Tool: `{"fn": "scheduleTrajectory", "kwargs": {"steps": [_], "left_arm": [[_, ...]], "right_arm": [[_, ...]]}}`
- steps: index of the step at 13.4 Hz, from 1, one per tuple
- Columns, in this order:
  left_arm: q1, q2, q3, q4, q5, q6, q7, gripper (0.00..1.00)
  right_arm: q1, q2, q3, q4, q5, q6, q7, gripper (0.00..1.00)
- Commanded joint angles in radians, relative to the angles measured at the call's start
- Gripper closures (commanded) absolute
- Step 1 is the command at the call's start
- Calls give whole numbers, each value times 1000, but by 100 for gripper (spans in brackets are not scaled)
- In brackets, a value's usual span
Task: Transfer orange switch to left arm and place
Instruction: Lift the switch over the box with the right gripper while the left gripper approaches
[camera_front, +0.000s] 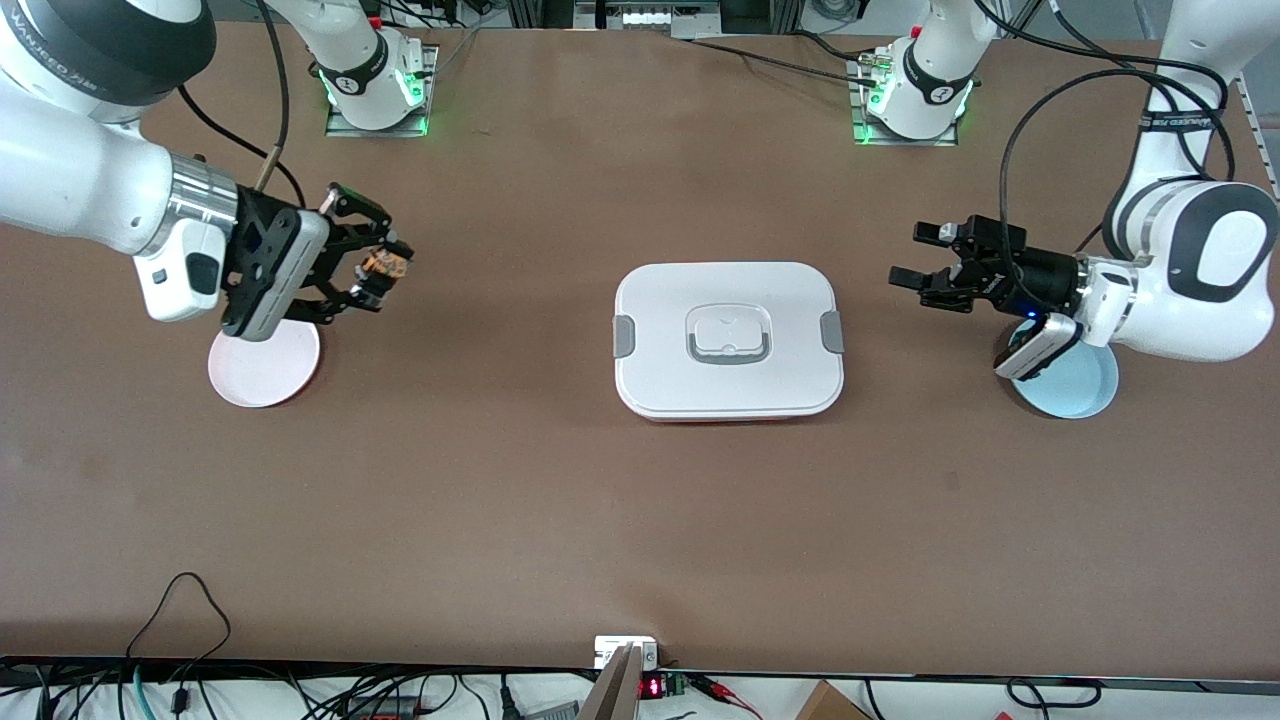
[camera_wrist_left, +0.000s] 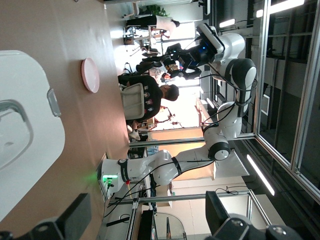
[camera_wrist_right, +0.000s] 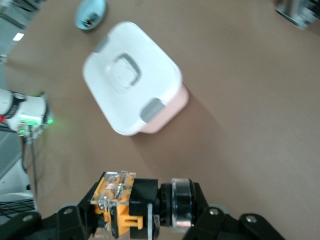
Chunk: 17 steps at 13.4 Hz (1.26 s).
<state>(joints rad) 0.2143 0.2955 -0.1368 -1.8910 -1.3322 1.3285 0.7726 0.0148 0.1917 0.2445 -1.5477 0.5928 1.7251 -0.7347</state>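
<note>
1. The right gripper (camera_front: 378, 272) is closed on the orange switch (camera_front: 386, 265) and holds it in the air, high over the right arm's end of the worktop.
2. In the right wrist view the switch (camera_wrist_right: 116, 204) sits crosswise between the two fingers, with its black round part sticking out to one side.
3. The left gripper (camera_front: 908, 255) moves with its fingers spread and empty, above the blue plate (camera_front: 1074, 388) at the left arm's end of the worktop.
4. The box (camera_front: 728, 339) lies in the middle of the worktop, directly between the two grippers.
5. Risk, in my judgement: a straight, low path to the meeting point can hit the lid of the box.
6. The switch is very small, so a slightly wrong alignment at the handover can make the left fingers close on the right fingers or miss it, and it can fall on the box or the table.
</note>
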Motion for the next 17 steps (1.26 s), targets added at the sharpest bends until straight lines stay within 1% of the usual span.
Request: {"fn": "scheduleTrajectory", "kwargs": {"steps": [1,3,4,5,6,8,9,11,14,15,17], "left_arm": [[5,-50,-56,-40,-103,24,85,0],[5,-59,-113,-49,-171,84,83,0],[5,-59,-147,-60,-206,124,77,0],[5,-61,-193,-85,-246,179,73,0],[5,-61,-237,-103,-283,239,63,0],[5,-85,-317,-122,-336,372,-22,0],[5,-99,-366,-122,-363,447,-92,0],[4,-117,-447,-114,-428,584,-173,0],[7,-125,-605,-91,-598,820,-202,0],[11,-136,-638,-80,-610,868,-220,0],[13,-191,-641,-74,-610,879,-324,0]], "right_arm": [[40,15,-4,-8,178,56,-168,100],[62,18,-2,-32,270,122,-395,100],[68,25,-2,-44,322,128,-495,100],[71,26,-2,-54,397,130,-578,100],[80,29,-2,-61,457,133,-630,100],[120,34,-2,-74,563,213,-721,100],[141,34,-2,-83,611,264,-748,100],[172,41,-2,-92,735,318,-795,100],[185,57,-2,-118,912,344,-915,100],[185,63,-2,-126,961,344,-958,100],[186,71,-2,-140,1007,341,-1000,100]]}}
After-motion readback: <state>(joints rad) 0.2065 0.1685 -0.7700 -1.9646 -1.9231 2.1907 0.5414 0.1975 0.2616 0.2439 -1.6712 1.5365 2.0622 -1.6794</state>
